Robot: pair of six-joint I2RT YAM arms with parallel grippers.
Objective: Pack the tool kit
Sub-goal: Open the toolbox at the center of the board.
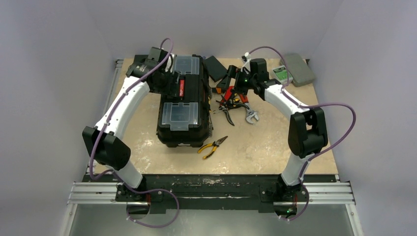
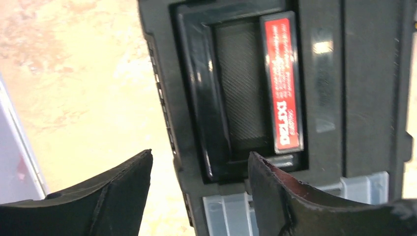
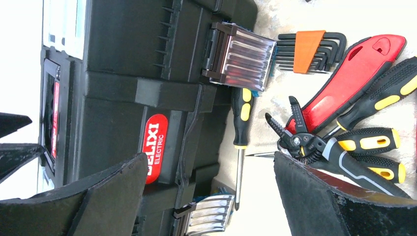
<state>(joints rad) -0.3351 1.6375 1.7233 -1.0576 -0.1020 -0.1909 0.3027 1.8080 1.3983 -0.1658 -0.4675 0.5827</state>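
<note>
Toolbox (image 1: 195,94), long axis near-to-far from the arms; left claw (image 2: 200,155) and right claw (image 3: 210,156) both wide, empty.

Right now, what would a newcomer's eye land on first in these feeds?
The black toolbox, lid shut, mid-table, with the left gripper open above its red-labelled handle. Next, the heap of red and yellow-handled tools right of it, by the open right gripper, and yellow pliers lying alone at its near side.

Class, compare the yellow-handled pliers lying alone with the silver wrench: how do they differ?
The pliers have yellow-and-black handles; the wrench has a silver head and a red handle. The pliers lie alone near the toolbox; the wrench sits beside the tool pile. Both lie on the table, unpacked.
</note>
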